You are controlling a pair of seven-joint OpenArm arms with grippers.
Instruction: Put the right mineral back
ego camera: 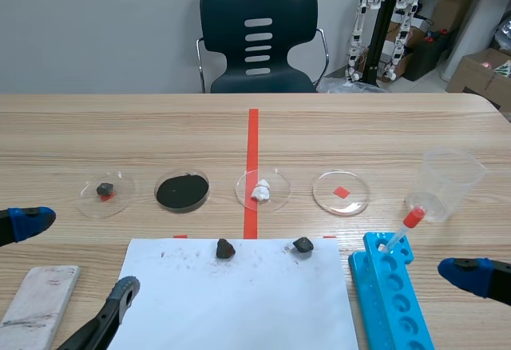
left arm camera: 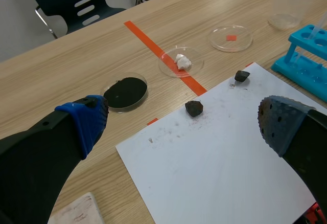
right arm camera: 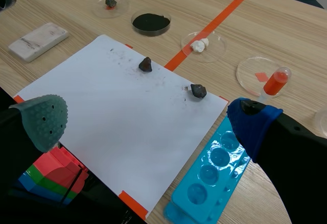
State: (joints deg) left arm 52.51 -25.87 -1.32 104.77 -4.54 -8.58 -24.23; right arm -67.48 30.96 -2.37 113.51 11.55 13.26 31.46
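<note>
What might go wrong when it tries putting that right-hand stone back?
The right mineral looks much like the left mineral, so it may pick the wrong one. The right gripper may bump the dropper in the blue rack nearby. The empty dish is shallow; the stone might roll out.

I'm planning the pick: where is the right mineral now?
Scene view: the right mineral sits at the white paper's far edge, right of the red tape line, near the empty dish.
</note>
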